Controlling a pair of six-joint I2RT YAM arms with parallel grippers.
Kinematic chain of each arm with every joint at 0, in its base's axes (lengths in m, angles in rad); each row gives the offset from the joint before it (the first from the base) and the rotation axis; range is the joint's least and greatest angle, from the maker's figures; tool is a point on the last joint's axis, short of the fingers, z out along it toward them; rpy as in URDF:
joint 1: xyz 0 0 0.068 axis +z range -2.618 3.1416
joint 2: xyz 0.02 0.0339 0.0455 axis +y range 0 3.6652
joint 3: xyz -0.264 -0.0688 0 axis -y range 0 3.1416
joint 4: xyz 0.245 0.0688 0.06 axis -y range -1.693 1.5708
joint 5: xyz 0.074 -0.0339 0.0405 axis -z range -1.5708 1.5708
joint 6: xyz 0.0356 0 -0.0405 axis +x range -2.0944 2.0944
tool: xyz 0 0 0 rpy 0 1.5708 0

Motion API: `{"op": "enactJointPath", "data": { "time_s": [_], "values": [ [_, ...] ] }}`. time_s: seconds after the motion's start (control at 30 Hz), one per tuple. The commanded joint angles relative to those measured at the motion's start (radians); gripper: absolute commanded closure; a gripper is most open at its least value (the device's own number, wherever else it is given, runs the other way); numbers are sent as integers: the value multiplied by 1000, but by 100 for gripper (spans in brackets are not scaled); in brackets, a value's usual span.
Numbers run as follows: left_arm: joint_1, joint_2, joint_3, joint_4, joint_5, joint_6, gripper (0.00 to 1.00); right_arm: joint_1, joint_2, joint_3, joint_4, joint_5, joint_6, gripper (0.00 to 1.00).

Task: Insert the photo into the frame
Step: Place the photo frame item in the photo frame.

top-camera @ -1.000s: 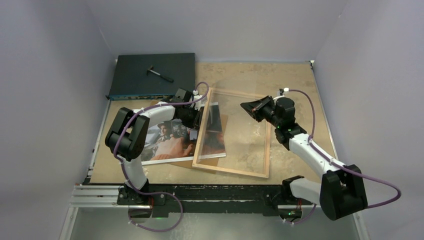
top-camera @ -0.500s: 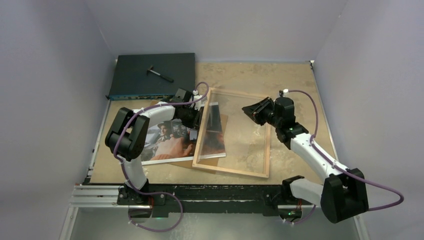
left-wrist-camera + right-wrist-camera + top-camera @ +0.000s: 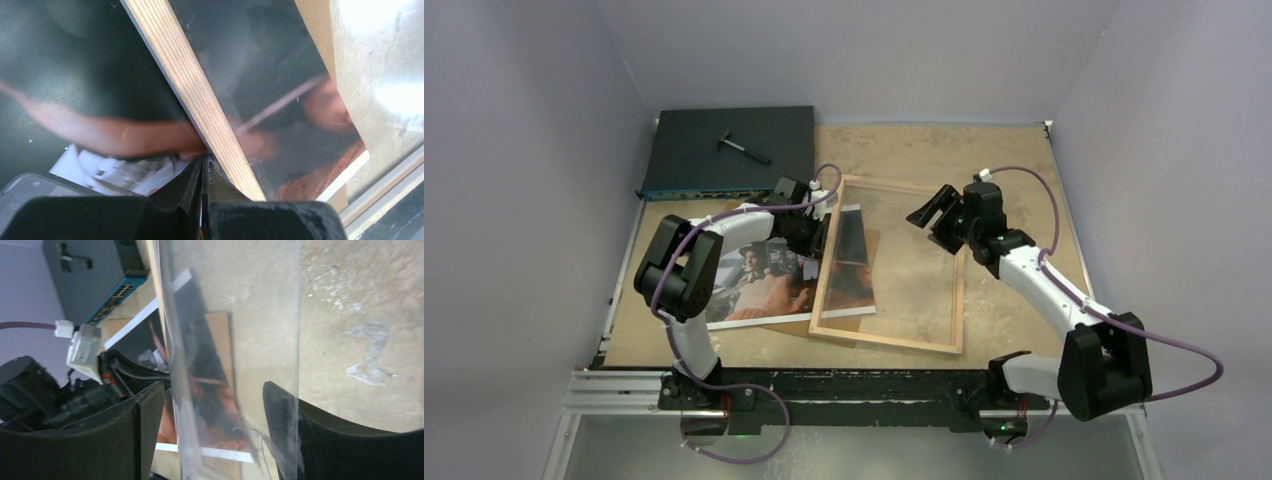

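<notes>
Counting on the surface (image 3: 1004,160): one photo (image 3: 764,285), one frame (image 3: 884,339), one brown backing board (image 3: 220,335). The photo lies face up, its right part under the frame's left rail and pane. My left end effector (image 3: 204,160) is pinched together at that rail. My right end effector (image 3: 932,207) hangs over the pane, fingers apart.

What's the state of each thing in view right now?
Glossy white-bordered photo print: flat, image up, right part under the frame.
Thin light-wood frame with clear pane: lying wood side up, overlapping the photo.
Left gripper: shut at the frame's left rail.
Right gripper: open above the frame.
</notes>
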Motion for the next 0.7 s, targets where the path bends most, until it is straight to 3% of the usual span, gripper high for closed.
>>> {"op": "enactJointPath", "data": {
  "time_s": [0.0,0.37,0.67],
  "values": [
    [-17,-24,-11,37,66,-4,100,20,17,71,-89,43,-79,22],
    [-17,-24,-13,39,72,-8,100,21,130,154,-143,126,-192,2],
    [-16,-22,-9,36,73,-8,100,21,182,179,-168,136,-236,1]
  ]
}}
